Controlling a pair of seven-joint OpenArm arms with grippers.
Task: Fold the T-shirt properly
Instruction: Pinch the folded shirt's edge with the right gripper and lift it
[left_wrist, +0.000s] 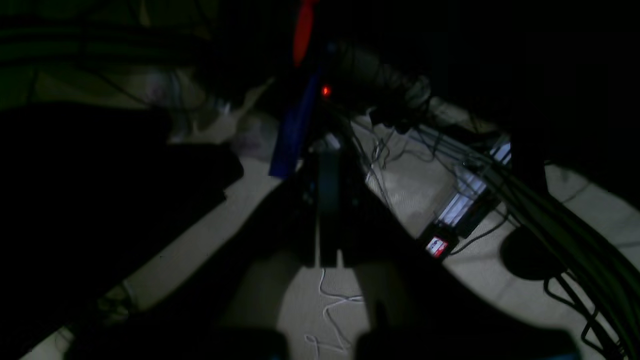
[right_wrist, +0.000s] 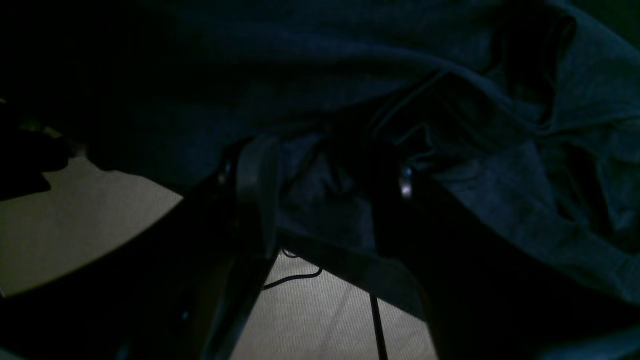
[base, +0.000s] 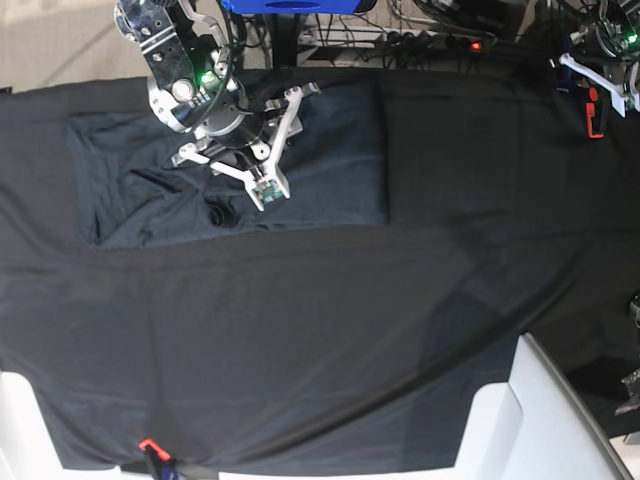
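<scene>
My right gripper (right_wrist: 325, 200): jaws apart, a fold of the T-shirt (base: 330, 170) bunched between them; I cannot tell whether I am pinching it.
My left gripper (left_wrist: 327, 250): closed on nothing, held off past the table's far corner, well apart from the shirt.
Where the shirt lies: flat on the black table cloth (base: 320, 350), in the far part of the table on my right arm's side, directly under my right gripper.
Long axis: runs across the base view, side to side, as a wide rectangle with rumpled folds near my jaws.
Right wrist view only: the dark navy-blue knit creases up close, pale floor beneath.
Left wrist view only: cables (left_wrist: 550, 220) on the floor, no shirt.
Base view only: the shirt's whole outline.
</scene>
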